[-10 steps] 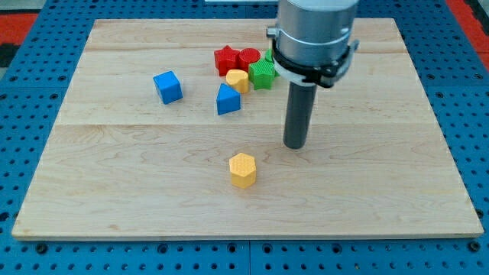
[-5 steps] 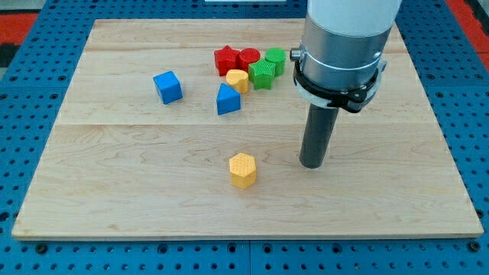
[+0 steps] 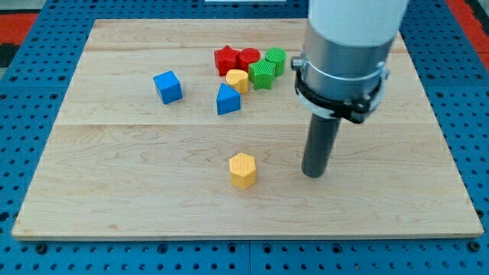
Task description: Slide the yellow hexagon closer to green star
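The yellow hexagon (image 3: 242,169) sits alone near the view's bottom middle of the wooden board (image 3: 114,191). The green star (image 3: 261,74) lies in the cluster at the view's top, well above the hexagon. My tip (image 3: 313,174) rests on the board to the right of the yellow hexagon, about a block's width and a half away, at nearly the same height in the view. It touches no block.
Around the green star are a green cylinder (image 3: 276,59), a red cylinder (image 3: 248,58), a red star (image 3: 226,59), a yellow heart-like block (image 3: 238,80) and a blue block (image 3: 228,99). A blue cube (image 3: 167,86) lies to the left.
My tip has moved right and toward the view's bottom, from above-right of the hexagon to level with it. No block has moved.
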Action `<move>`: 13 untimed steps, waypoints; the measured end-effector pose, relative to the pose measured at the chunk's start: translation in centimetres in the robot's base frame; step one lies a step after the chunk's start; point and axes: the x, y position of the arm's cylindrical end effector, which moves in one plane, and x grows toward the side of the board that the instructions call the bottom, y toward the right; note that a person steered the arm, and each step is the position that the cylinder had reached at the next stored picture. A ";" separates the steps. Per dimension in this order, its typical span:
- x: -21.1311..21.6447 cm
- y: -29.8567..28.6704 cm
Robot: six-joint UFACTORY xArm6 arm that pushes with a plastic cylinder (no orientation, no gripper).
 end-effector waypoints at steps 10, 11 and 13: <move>-6.6 -11.3; -8.3 -11.3; -11.9 -11.3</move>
